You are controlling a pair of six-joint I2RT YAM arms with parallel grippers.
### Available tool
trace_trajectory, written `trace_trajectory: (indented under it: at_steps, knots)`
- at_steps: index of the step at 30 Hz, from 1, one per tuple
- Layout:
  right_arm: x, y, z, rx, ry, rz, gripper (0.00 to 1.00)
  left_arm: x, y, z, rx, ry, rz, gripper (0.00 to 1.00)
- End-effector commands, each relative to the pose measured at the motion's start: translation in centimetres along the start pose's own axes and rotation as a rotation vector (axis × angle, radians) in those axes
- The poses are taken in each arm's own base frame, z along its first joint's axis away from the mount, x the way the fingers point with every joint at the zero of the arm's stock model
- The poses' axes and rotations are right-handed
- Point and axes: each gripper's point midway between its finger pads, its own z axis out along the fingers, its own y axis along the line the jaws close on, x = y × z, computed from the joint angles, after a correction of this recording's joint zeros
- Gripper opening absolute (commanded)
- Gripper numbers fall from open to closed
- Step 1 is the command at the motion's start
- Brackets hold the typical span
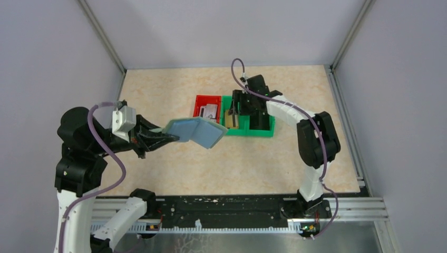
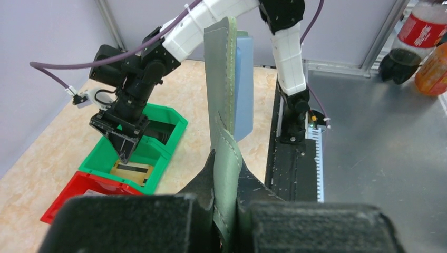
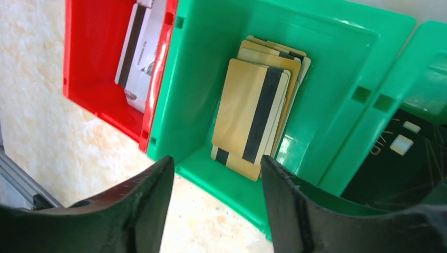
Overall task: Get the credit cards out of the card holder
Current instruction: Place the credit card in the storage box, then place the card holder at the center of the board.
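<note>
Left pincer (image 2: 226, 224) clamped shut on card holder (image 1: 197, 132), mid-frame, held off the surface (image 1: 253, 163) and spread open, likely for pocket access. Right pincer (image 3: 216, 164) parted, empty, over gold credit cards (image 3: 252, 118) stacked in green bin (image 3: 321, 74).

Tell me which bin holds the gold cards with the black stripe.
The green bin next to the red bin: its gold cards lie stacked. The red bin holds pale cards; the other green bin holds a dark card.
</note>
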Motion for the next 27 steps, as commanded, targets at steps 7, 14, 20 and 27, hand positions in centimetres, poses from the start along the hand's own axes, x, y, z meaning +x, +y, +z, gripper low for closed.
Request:
trace_trajectory:
  at_steps: [7, 14, 20, 27]
  knots:
    - [-6.2, 10.1, -16.2, -0.277, -0.399, -0.142, 0.83, 1.3, -0.2, -0.9, -0.017, -0.045, 0.466, 0.00]
    - [-2.3, 9.6, -20.9, -0.279, -0.469, -0.166, 0.99, 10.2, 3.1, -0.1, 0.035, 0.222, 0.276, 0.12]
    - [1.3, 6.2, -19.9, -0.188, -0.451, -0.106, 0.99, 18.2, 4.5, 0.6, 0.124, 0.383, 0.056, 0.23]
    - [3.1, 3.2, -19.0, -0.116, -0.429, -0.030, 0.99, 27.2, 6.7, 1.6, 0.229, 0.620, -0.015, 0.21]
